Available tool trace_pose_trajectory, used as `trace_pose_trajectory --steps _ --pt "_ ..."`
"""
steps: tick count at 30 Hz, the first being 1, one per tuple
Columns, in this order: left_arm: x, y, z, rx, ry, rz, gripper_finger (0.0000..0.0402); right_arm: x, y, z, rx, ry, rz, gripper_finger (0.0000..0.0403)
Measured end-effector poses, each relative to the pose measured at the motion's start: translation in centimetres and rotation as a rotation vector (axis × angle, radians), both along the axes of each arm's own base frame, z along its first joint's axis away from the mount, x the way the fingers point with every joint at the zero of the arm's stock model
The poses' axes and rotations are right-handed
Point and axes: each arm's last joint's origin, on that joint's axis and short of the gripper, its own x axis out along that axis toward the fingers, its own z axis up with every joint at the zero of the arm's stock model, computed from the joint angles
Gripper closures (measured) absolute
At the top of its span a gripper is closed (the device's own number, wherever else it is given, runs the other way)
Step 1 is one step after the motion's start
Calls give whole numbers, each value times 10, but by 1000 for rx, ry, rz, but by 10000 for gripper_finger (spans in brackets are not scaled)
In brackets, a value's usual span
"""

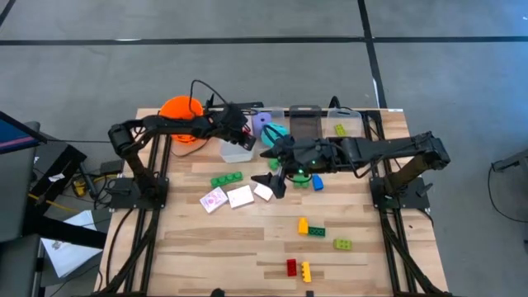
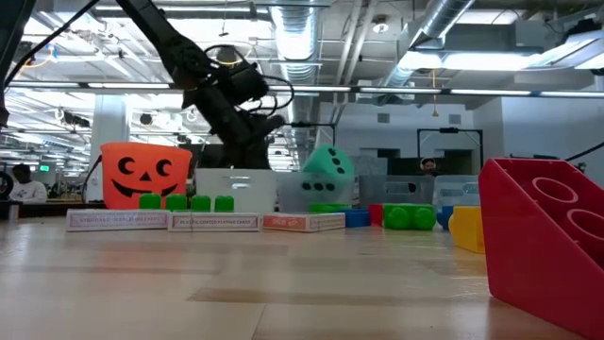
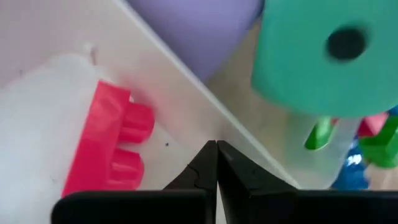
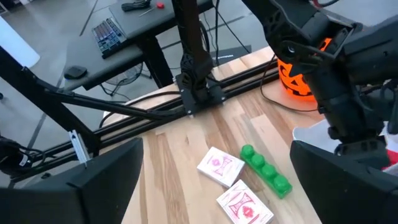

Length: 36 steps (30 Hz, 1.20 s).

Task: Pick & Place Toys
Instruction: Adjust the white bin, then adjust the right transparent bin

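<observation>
Now the left pincer (image 3: 216,163), pressed together, hangs over a clear bin (image 1: 237,149) holding a red brick (image 3: 107,144); the right pincer (image 1: 280,176), spread wide, stays high and tilted, off to the side of the green brick (image 1: 226,178) lying on the surface (image 1: 247,247).

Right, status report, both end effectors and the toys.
Left end effector shut, empty, over clear bin; red brick inside. Right end effector open above cards. Nothing blocking.

two matte black jointed arms, chunky housings, loose black cables looping off the left arm (image 1: 157,128), tiny green light on the right arm (image 1: 388,150)
</observation>
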Motion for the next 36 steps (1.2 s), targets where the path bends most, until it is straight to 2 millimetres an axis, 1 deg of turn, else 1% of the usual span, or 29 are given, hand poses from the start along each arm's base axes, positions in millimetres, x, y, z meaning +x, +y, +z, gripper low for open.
trace_pose_trajectory --steps 8,12,15,18,21,25,27,30,36 --pt "11 7 20 46 -69 -1 402 0 -2 0 -1 0 -4 6" --pt "6 9 32 64 -90 9 402 0 0 0 -1 2 4 6" --pt "-6 12 40 79 -55 7 402 0 2 0 -1 6 10 6" --pt "-24 12 53 76 4 26 402 -1 2 -1 0 12 13 6" --pt "-44 5 66 102 107 49 401 -1 3 -1 0 17 14 6" --pt "-61 -3 77 172 237 76 401 -1 2 -1 0 16 12 6" --pt "-63 -3 77 194 261 84 402 -1 2 -1 0 16 12 6" --pt "-61 -2 70 179 288 81 401 -1 2 -1 0 14 12 6" --pt "-57 12 40 109 383 92 402 -1 2 -2 26 15 -12 6"
